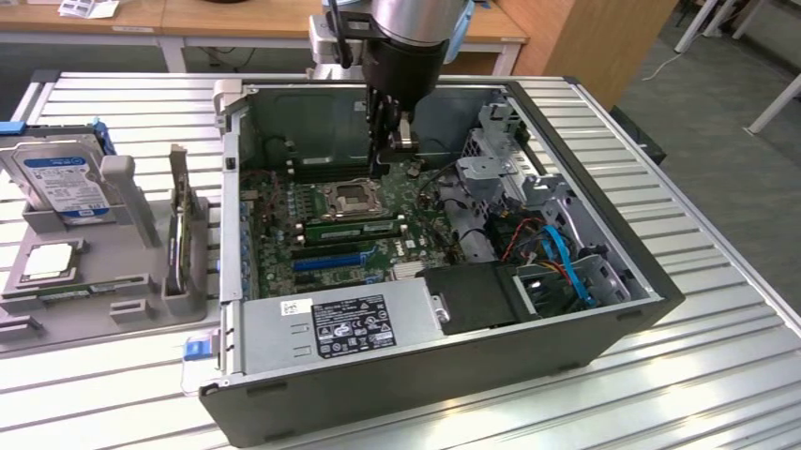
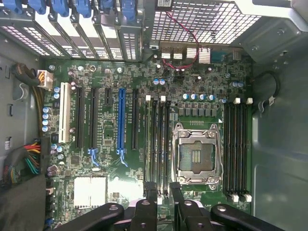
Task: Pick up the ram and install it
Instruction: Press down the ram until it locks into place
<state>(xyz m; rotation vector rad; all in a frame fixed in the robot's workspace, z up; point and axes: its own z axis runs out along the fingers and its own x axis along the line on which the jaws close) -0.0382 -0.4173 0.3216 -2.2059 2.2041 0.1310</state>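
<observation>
A long green ram stick (image 1: pixel 356 226) stands on edge in a slot on the motherboard (image 1: pixel 281 202), just beside the CPU socket (image 1: pixel 351 194), inside the open PC case (image 1: pixel 501 361). My gripper (image 1: pixel 398 148) hangs inside the case above the board, beyond the socket from the stick and apart from it. In the wrist view the gripper (image 2: pixel 163 190) is open; its black fingertips (image 2: pixel 150 188) stand apart with nothing between them, over the end of the black slot bank (image 2: pixel 158 139) next to the CPU socket (image 2: pixel 197 154).
A grey parts tray (image 1: pixel 126 291) on the exterior view's left holds a blue-labelled hard drive (image 1: pixel 63 183) and a silver chip (image 1: pixel 51 262). Inside the case sit the power supply (image 1: pixel 344 323), a black drive bay (image 1: pixel 482 295), blue cables (image 1: pixel 564 258) and a metal drive cage (image 1: pixel 501 173).
</observation>
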